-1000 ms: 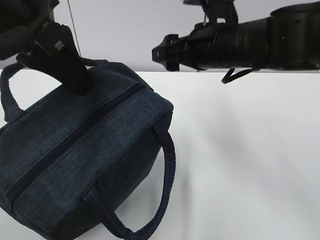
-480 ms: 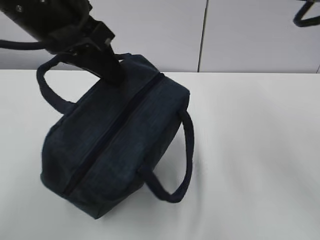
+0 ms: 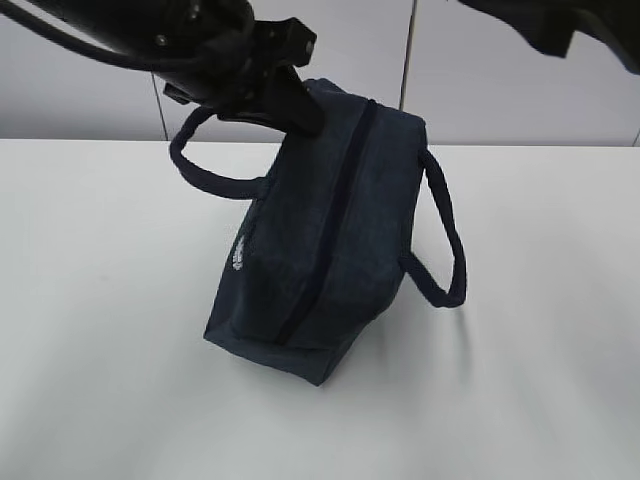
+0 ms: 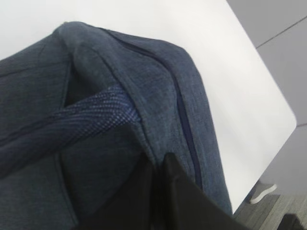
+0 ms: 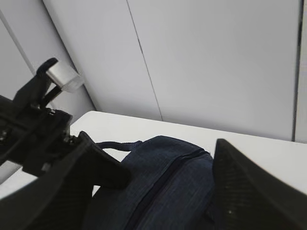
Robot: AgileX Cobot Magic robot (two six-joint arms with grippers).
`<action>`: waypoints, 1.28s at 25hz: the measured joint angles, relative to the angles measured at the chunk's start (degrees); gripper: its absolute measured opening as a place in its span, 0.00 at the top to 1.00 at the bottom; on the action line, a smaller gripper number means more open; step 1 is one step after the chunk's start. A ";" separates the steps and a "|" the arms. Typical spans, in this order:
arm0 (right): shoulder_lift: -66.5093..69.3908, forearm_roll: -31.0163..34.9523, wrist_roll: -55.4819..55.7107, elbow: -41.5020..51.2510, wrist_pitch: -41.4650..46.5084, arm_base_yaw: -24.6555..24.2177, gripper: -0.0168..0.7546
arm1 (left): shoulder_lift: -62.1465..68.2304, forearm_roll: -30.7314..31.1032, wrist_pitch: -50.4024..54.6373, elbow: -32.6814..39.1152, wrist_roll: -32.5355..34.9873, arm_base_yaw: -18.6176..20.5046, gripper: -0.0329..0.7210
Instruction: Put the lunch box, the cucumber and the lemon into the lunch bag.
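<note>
The dark navy lunch bag (image 3: 330, 240) stands tilted on the white table (image 3: 100, 300), with its far end raised and its near end down. Its zipper (image 3: 340, 190) runs closed along the top. My left gripper (image 3: 300, 112) is shut on the bag's fabric at the raised corner beside a handle (image 3: 205, 170). In the left wrist view its fingers (image 4: 184, 191) pinch the lunch bag (image 4: 96, 96) next to the handle seam. My right gripper (image 5: 172, 160) hangs open above the lunch bag (image 5: 177, 191), touching nothing. The lunch box, cucumber and lemon are out of view.
A grey panelled wall (image 3: 500, 90) runs behind the table's far edge. The bag's second handle (image 3: 445, 250) hangs loose on the right. The right arm (image 3: 560, 25) shows dark at the top right corner.
The left gripper has swung the bag's far end to the right, so the bag now stands steeper. The right arm has left the middle for the top right.
</note>
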 joint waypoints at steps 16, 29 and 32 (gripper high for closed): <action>-4.10 0.36 -0.54 0.83 -4.24 0.00 0.24 | 10.12 -13.51 -7.43 0.02 0.00 9.78 0.96; -2.50 0.45 -0.66 0.93 -4.24 0.00 0.24 | 11.22 -1.65 2.70 -0.43 0.00 12.81 0.35; -2.50 0.45 -0.66 0.93 -4.24 0.00 0.24 | 10.78 -0.67 4.47 -0.43 0.00 13.90 0.25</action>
